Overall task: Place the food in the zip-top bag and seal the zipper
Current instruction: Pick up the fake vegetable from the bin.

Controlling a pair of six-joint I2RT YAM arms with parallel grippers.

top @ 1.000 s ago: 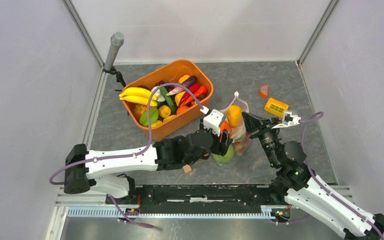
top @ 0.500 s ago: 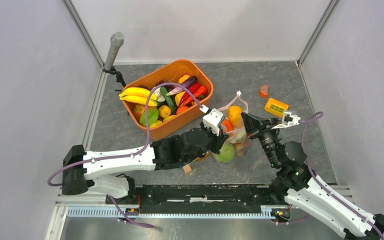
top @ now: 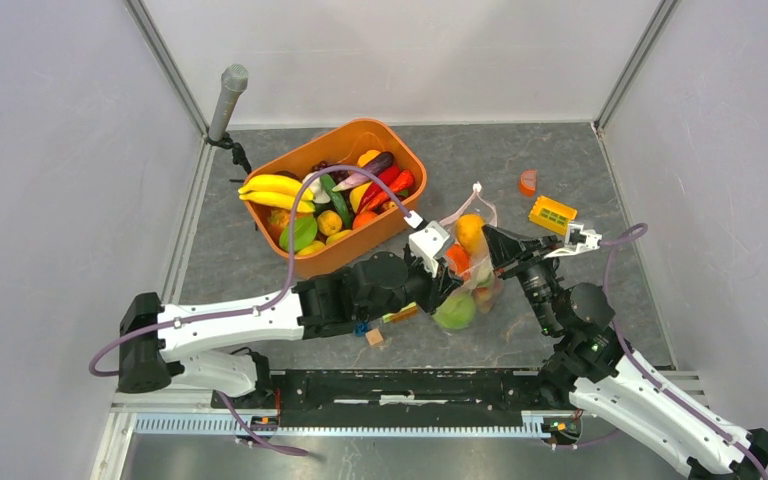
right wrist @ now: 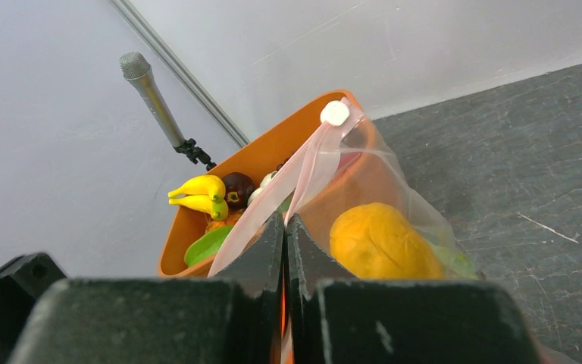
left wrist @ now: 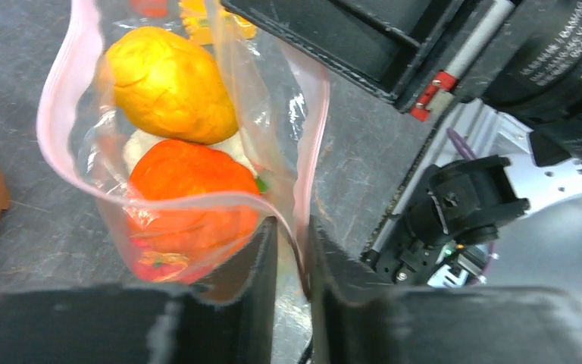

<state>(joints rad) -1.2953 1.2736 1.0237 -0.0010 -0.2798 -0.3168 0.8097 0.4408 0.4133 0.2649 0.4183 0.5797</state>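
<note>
The clear zip-top bag (top: 472, 268) stands on the grey table between my two grippers, its mouth held open. Inside it lie an orange fruit (top: 471, 232), a red-orange tomato (left wrist: 189, 189) and a green piece (top: 455, 311). My left gripper (left wrist: 294, 236) is slightly open around the pink zipper strip (left wrist: 312, 129) at the bag's near side. My right gripper (right wrist: 284, 226) is shut on the same strip at the other side, below the white slider tab (right wrist: 336, 113). More food, bananas (top: 273, 191) and peppers among it, fills the orange tub (top: 406, 153).
A microphone on a stand (top: 228, 95) rises at the back left, beside the tub. A yellow block (top: 552, 213) and an orange half-disc (top: 528, 182) lie at the back right. Small blocks (top: 374, 337) sit under the left arm. Walls close in on both sides.
My left gripper has narrowed around the bag's pink edge and drawn back a little toward the near left. The bag's bottom with the green piece shifted nearer. The right gripper kept its hold.
</note>
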